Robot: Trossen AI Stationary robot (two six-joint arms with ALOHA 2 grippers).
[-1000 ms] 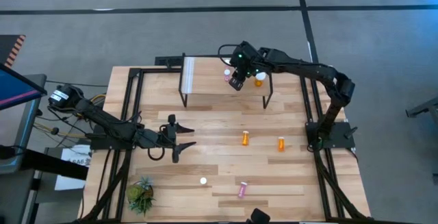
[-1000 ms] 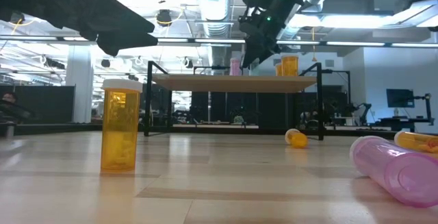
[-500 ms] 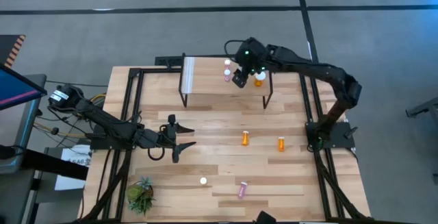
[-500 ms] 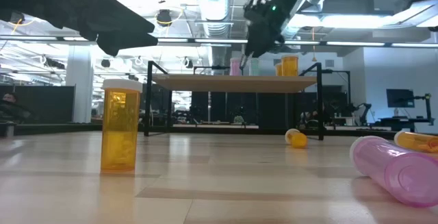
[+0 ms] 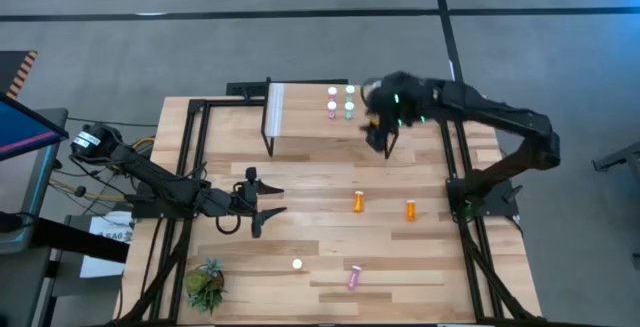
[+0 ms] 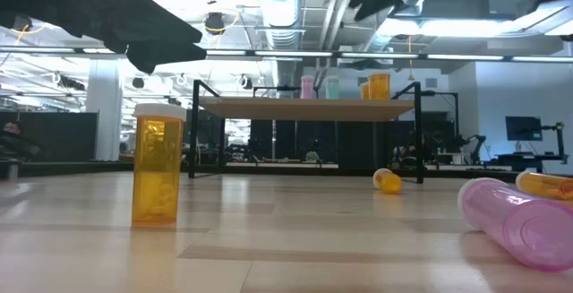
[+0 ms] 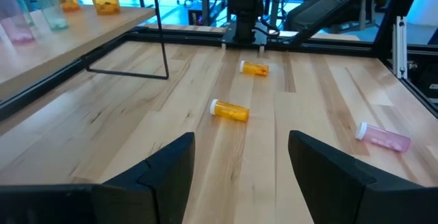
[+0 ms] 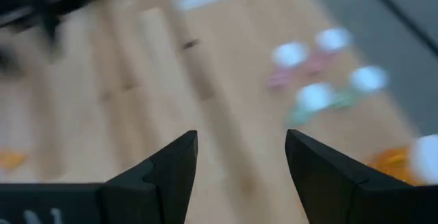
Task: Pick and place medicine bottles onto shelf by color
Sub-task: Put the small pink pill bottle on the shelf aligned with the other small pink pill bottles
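1. Right, the shelf stands at the far side of the table, whitish strip on its left short edge, raised on black legs so the bottles can line up along its top.
2. The right gripper hangs over the shelf's right end, fingers parted and nothing between them; the right wrist view shows them empty above the wood.
3. The left gripper waits low over mid-table, jaws wide and empty, pointing towards the loose bottles.
4. A large orange bottle stands upright close to the low camera.
5. On the shelf, pink bottles sit just beside teal ones, with orange ones further right: colour groups forming, I'd say.
6. Loose on the table: two small orange bottles and lying near each other, and a pink bottle on its side near the front edge. Those look like the next candidates.
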